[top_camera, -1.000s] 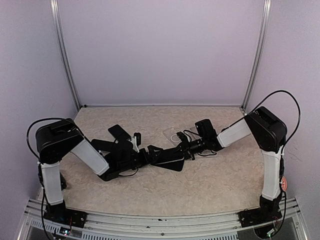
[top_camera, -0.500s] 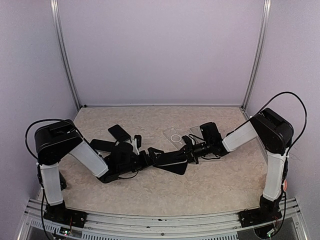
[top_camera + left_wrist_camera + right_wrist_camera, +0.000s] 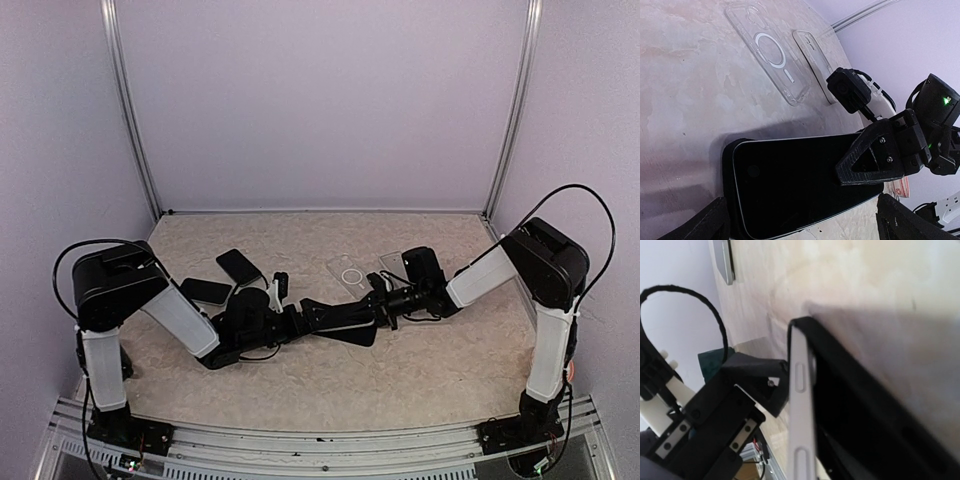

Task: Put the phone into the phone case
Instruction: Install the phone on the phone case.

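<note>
Phone (image 3: 785, 185) pinched at one end by right gripper (image 3: 862, 162), tilted off table; left gripper (image 3: 805, 212) spread wide around the black case the phone is going into; phone case (image 3: 770, 50) laid flat beyond

You have two matching arms. The left arm (image 3: 180, 318) and the right arm (image 3: 485, 275) each show white link covers between bulky black joint housings, set on black bases. A thin black cable (image 3: 575, 185) loops off each shoulder housing. The right tool (image 3: 845, 172) is matt black printed plastic. Its finger is a triangle with a cut-out, fixed by small silver screws (image 3: 888, 159). A green light (image 3: 945, 100) glows on the housing behind it. The left tool (image 3: 802, 210) has coarse black fingers (image 3: 710, 225).
</note>
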`<control>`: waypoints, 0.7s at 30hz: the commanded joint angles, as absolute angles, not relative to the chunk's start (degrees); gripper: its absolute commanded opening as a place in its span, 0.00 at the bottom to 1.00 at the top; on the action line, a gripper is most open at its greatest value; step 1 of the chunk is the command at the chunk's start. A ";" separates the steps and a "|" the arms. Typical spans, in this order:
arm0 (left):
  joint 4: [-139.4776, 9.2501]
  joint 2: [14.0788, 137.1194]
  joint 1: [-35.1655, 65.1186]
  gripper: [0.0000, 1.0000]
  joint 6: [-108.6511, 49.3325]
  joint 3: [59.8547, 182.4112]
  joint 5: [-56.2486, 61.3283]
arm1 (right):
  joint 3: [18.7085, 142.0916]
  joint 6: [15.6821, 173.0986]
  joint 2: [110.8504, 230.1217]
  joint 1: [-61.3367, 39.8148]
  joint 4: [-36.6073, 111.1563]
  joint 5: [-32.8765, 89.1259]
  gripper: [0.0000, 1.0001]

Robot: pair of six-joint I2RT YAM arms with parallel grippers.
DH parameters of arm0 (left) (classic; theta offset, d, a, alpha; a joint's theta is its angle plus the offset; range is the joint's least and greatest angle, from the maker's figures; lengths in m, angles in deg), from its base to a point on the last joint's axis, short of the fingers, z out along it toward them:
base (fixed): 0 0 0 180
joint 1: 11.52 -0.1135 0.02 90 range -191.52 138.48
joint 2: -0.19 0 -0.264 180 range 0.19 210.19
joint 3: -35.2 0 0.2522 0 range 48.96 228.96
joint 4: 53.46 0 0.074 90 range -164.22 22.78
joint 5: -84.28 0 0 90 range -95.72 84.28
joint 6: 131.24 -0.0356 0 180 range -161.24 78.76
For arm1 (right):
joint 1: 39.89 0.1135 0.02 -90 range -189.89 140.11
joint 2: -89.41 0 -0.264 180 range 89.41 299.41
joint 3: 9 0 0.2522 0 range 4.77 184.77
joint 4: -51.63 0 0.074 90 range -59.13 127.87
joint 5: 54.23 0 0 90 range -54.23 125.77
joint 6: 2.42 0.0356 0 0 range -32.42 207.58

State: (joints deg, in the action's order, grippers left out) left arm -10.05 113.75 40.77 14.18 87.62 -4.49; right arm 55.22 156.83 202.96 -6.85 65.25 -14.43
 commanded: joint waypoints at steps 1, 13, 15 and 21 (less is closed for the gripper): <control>-9.74 115.59 42.34 0.99 14.32 88.67 -0.96 | 54.41 159.97 202.88 -5.43 69.82 -12.53 0.00; -10.05 116.10 42.45 0.99 13.56 89.47 -0.10 | 54.24 159.16 205.45 -4.39 73.11 -14.16 0.00; -10.06 116.20 42.30 0.99 13.48 89.55 0.01 | 54.18 158.46 205.55 -4.40 73.31 -14.77 0.00; -8.88 114.42 39.83 0.99 13.71 86.79 -0.07 | 53.54 154.23 203.16 -4.71 74.22 -14.93 0.00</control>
State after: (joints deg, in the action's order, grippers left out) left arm -9.59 114.12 40.62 13.81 87.88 -4.03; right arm 53.71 157.64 203.95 -6.04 70.82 -13.36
